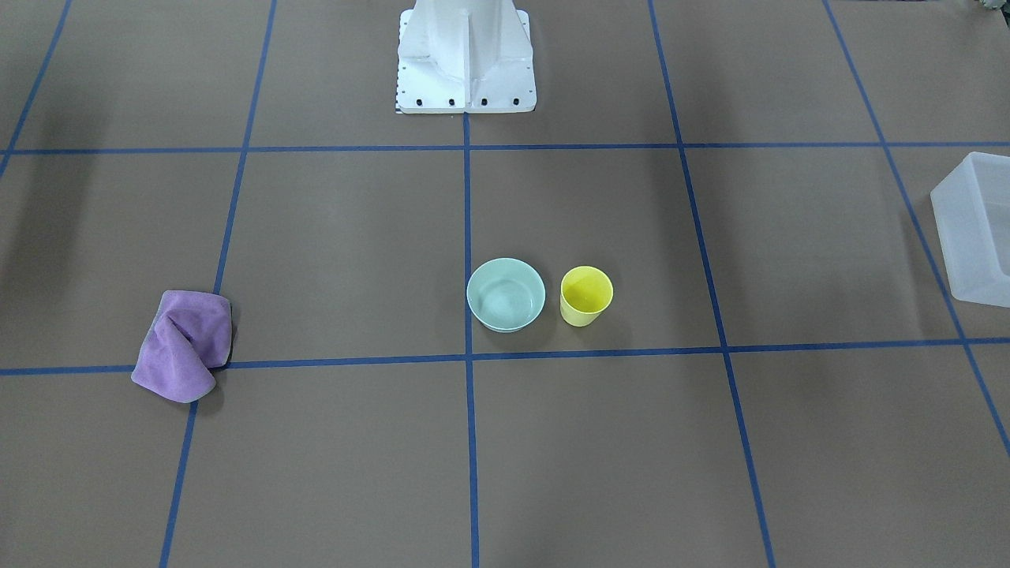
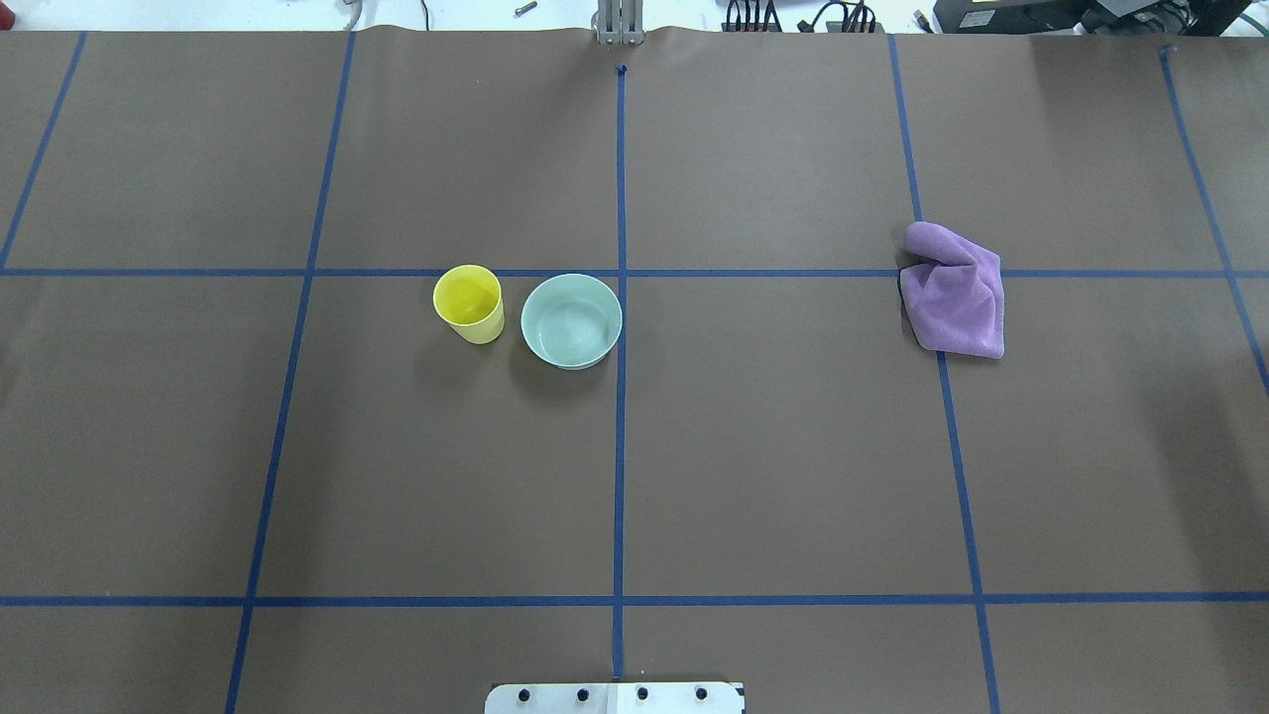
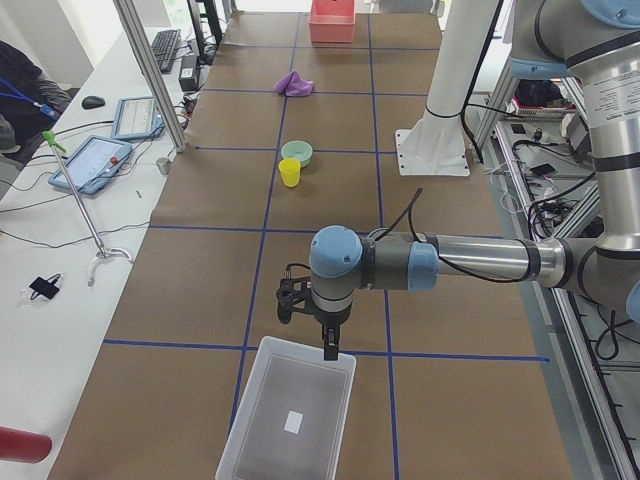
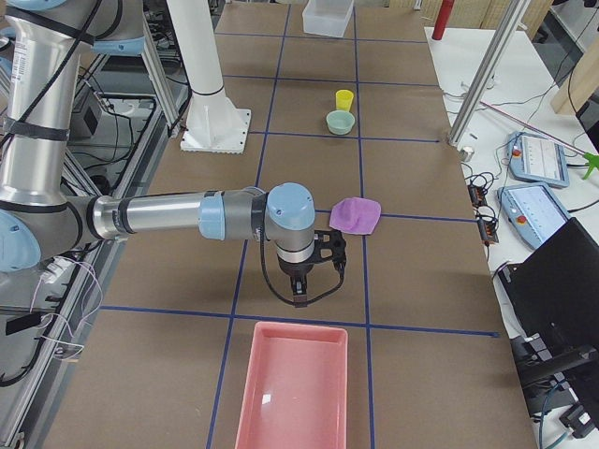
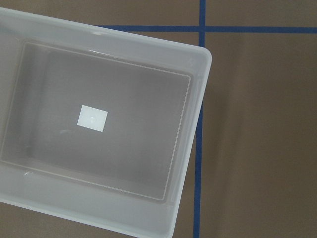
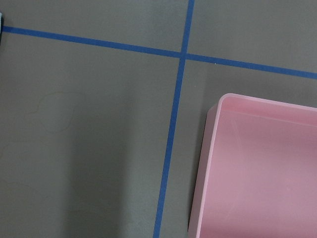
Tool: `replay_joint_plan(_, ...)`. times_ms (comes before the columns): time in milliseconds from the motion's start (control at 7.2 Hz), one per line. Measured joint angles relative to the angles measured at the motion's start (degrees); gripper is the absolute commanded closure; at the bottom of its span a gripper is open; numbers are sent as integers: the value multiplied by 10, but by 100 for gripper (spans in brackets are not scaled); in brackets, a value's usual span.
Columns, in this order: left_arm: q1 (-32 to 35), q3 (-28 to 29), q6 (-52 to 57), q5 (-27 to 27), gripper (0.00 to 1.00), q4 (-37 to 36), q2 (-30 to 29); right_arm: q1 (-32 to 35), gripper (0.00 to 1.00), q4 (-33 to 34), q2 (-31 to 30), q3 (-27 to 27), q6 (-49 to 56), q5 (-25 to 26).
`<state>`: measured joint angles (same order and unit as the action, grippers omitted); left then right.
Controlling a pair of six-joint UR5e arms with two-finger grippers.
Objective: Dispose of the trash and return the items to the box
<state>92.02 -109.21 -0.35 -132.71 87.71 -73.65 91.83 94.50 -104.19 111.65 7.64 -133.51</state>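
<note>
The yellow cup (image 1: 586,296) stands upright beside the pale mint-green bowl (image 1: 506,294) near the table's middle; both also show in the overhead view, cup (image 2: 468,302) and bowl (image 2: 571,320). Both look empty. The frosted white box (image 3: 270,400) sits at the table's left end, empty but for a white label, and fills the left wrist view (image 5: 197,99). My left gripper (image 3: 325,345) hangs just over the box's near rim. My right gripper (image 4: 298,295) hangs above the table near the pink tray. I cannot tell whether either is open or shut.
A crumpled purple cloth (image 2: 954,290) lies on the robot's right side of the table. An empty pink tray (image 4: 295,383) sits at the right end and shows in the right wrist view (image 6: 257,168). The robot's white base (image 1: 465,71) stands at the table's edge.
</note>
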Motion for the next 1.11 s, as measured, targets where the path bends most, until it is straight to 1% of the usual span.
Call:
replay_joint_plan(417, 0, 1, -1, 0, 2, 0, -2, -11, 0, -5, -6, 18, 4, 6)
replay_joint_plan(694, 0, 3, -2, 0, 2, 0, -1, -13, 0, -16, -2, 20, 1, 8)
replay_joint_plan(1111, -1, 8, -2, 1, 2, -7, -2, -12, 0, -90, -1, 15, -16, 5)
